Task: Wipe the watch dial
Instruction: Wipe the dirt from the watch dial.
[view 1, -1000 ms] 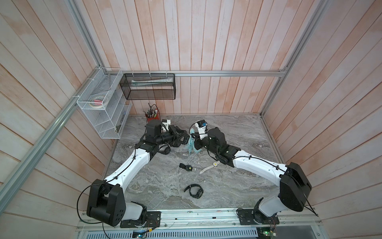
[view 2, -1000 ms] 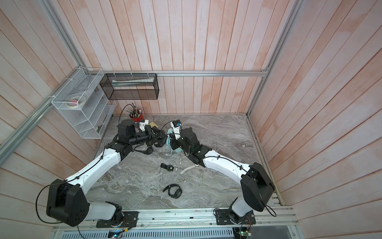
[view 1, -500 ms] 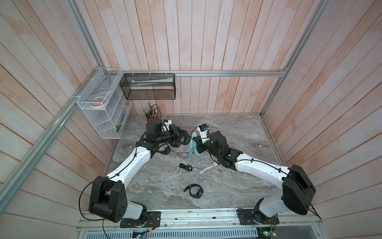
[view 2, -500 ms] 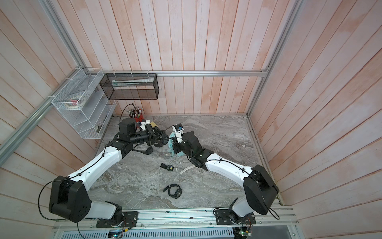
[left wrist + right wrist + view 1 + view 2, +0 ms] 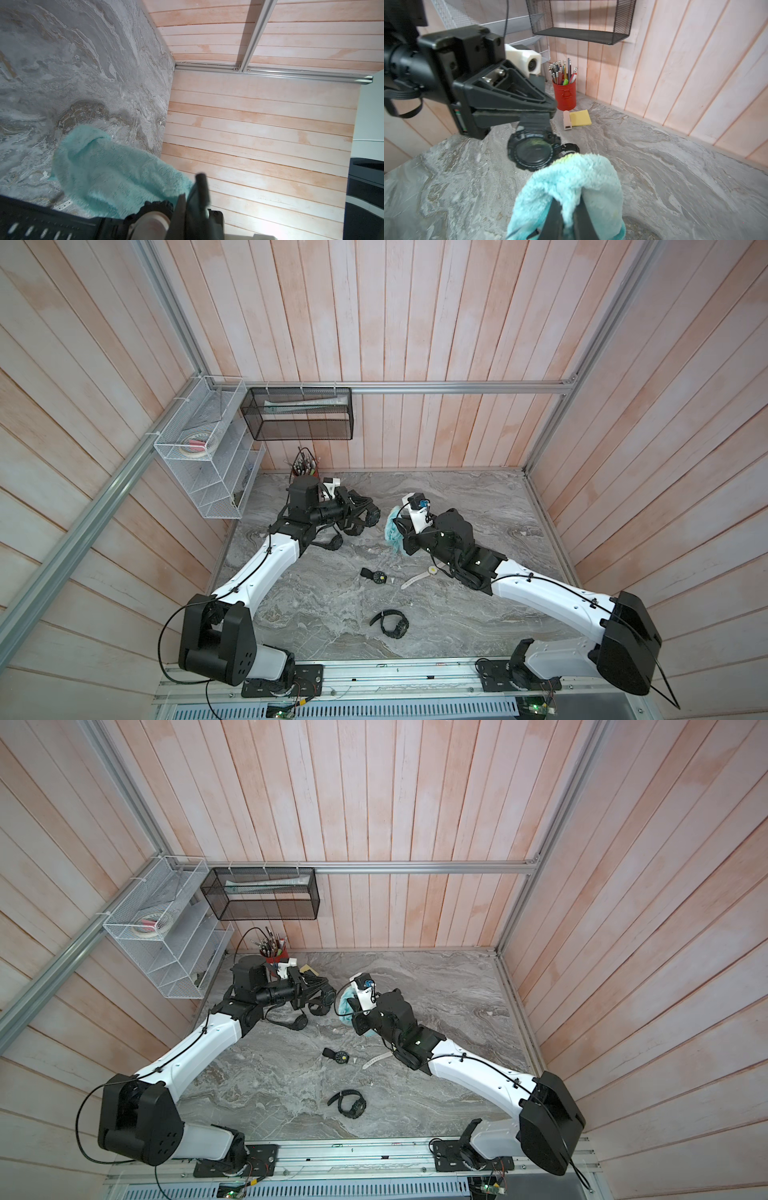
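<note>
Our right gripper [image 5: 568, 207], clamped on the teal cloth [image 5: 571, 178], had eased back from the watch [image 5: 371, 515]. Our left gripper [image 5: 542, 113] pinched its strap [image 5: 534, 122], dial [image 5: 532, 152] just beside the cloth.

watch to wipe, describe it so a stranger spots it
At the back of the grey table, by the red pen cup, the left gripper holds a chunky black watch by its strap. The other watches lie on the table; only this one is gripped.
</note>
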Tool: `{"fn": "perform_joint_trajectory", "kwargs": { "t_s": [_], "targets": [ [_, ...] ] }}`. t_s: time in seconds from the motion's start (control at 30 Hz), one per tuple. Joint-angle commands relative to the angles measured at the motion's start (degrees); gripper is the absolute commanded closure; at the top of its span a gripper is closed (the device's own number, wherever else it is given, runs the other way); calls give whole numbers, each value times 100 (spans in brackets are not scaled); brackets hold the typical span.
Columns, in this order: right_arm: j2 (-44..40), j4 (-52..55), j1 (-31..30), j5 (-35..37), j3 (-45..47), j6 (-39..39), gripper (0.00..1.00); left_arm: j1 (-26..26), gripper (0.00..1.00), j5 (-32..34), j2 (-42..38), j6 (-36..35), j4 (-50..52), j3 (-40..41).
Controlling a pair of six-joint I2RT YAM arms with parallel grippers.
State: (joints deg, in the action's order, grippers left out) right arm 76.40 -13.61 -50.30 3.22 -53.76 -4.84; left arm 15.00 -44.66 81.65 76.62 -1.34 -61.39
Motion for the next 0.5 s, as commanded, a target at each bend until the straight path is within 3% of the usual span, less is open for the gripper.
{"fn": "perform_joint_trajectory", "kwargs": {
  "t_s": [0.0, 0.2, 0.47],
  "targets": [
    [168, -292, -206, -282, -182, 257, 100, -8, 100, -60, -149, 21, -156, -41],
    [715, -408, -330, -455, -641, 416, 100, 81, 100, 9, -184, 21, -137, -6],
    [969, -822, -336, -52, -755, 331, 100, 291, 100, 47, -194, 130, -314, 234]
  ]
}}
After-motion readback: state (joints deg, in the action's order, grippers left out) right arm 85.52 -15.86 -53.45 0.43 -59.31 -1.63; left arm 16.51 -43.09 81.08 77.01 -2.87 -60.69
